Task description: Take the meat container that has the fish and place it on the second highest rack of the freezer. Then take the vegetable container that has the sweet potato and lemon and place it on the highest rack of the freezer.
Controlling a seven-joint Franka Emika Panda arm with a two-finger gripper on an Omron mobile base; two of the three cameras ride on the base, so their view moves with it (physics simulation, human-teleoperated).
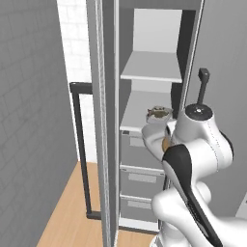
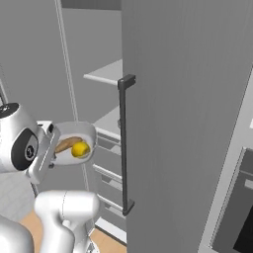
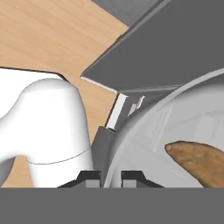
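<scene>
A shallow white container (image 2: 81,136) holding a round yellow lemon (image 2: 80,149) and an orange-brown sweet potato (image 2: 66,144) hangs beside the freezer's grey drawers (image 2: 106,158). The grey door's long dark vertical handle (image 2: 123,143) stands to its right.

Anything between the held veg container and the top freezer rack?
Nothing solid. In the right base view the vegetable container, clamped in the pincer, sits below and short of the highest rack; the stretch between them is open air.

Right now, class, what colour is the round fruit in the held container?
Bright yellow: the lemon, clearest in the right base view.
</scene>
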